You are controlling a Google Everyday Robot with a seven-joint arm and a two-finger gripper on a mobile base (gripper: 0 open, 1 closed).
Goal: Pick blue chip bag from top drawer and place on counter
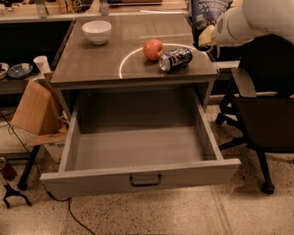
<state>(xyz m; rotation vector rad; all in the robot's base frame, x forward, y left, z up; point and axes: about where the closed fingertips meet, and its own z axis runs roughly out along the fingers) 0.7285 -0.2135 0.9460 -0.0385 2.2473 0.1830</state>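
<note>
The blue chip bag [209,10], dark navy with white lettering, hangs upright at the top right, above the counter's [92,59] right rear edge. My gripper [206,36], on the white arm coming in from the right, is shut on the bag's lower part and holds it in the air. The top drawer [138,147] is pulled fully out below the counter, and its inside is bare. Its dark handle [145,180] is at the centre of the front panel.
On the counter a red apple [153,49] and a lying blue-and-silver can [175,59] sit by the white circle, with a white bowl [97,31] at the back left. A black chair [266,110] stands to the right. A cardboard box [34,108] and a paper cup [41,64] are on the left.
</note>
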